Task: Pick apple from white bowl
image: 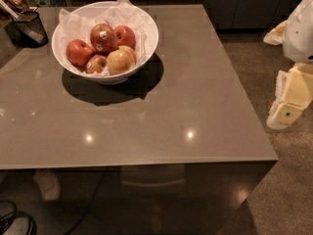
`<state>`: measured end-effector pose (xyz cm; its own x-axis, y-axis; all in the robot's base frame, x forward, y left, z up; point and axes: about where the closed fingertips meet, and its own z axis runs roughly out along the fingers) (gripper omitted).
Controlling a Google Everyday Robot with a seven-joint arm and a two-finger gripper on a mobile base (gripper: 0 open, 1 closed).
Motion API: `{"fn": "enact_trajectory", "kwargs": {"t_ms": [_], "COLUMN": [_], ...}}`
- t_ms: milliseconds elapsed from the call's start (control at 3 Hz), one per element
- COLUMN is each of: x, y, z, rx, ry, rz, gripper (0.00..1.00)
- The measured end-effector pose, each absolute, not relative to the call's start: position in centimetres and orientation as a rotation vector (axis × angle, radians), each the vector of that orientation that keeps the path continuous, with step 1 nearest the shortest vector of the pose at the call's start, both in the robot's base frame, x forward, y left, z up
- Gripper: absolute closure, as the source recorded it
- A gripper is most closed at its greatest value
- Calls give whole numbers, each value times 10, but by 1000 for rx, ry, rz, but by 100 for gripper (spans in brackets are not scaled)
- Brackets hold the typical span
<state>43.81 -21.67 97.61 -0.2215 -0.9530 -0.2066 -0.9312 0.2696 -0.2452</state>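
The white bowl (150, 43), lined with crumpled white paper, stands at the far left of the grey table (186, 106). The apple (102, 37), the largest and dark red with a small white sticker, lies on top in the middle of the bowl. Around it lie brighter red apples (78, 52) (125, 35), a small red one (97, 62) and a yellowish-green one (120, 60). My gripper (289, 101) is a cream-coloured part at the right edge of the view, off the table and far to the right of the bowl, holding nothing I can see.
A black mesh cup (30, 27) stands at the table's far left corner, left of the bowl. The bowl casts a dark shadow in front of it. The table's right edge borders speckled floor (274, 195). Dark cabinets (234, 4) run along the back.
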Motion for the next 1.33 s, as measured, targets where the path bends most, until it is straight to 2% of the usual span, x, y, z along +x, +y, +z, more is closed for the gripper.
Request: {"fn": "enact_trajectory", "kwargs": {"t_ms": [667,1333], "x": [441,482], "y": [-214,-185], "z": [979,1000], "rx": [-1697,-1585], "ry": [2225,2238], "rz": [-111,-94], "gripper": [0,0]}}
